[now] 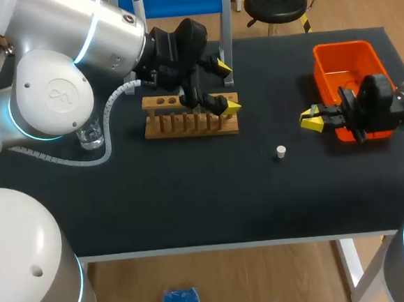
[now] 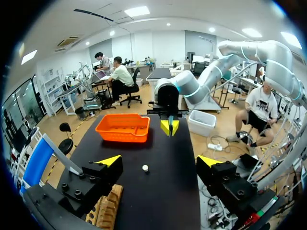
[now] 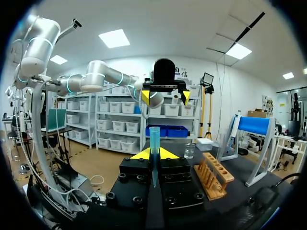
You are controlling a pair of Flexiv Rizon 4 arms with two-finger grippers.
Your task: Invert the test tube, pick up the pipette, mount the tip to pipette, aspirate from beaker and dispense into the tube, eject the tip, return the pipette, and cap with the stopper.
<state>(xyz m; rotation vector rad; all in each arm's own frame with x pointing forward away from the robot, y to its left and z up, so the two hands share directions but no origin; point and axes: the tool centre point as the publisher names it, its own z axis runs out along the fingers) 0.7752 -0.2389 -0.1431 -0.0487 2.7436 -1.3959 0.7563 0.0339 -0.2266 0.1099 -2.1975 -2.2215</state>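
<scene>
Pinching the pipette tip [image 3: 154,136] in the right gripper [image 3: 154,154], tips closed on it, beside the orange bin [image 1: 341,48].
Holding the left gripper [image 1: 226,87] wide and empty over the wooden rack [image 1: 191,124]; probably needing a slow wrist roll, then lining up squarely with a rack hole.

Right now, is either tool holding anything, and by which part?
The right tool is shut on the pipette tip, about mid-length; the left tool is open, holding nothing.

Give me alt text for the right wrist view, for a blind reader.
The right tool is shut on a clear blue pipette tip. Facing it, the left tool hangs open; a wooden rack and a glass beaker stand in between, off to one side.
</scene>
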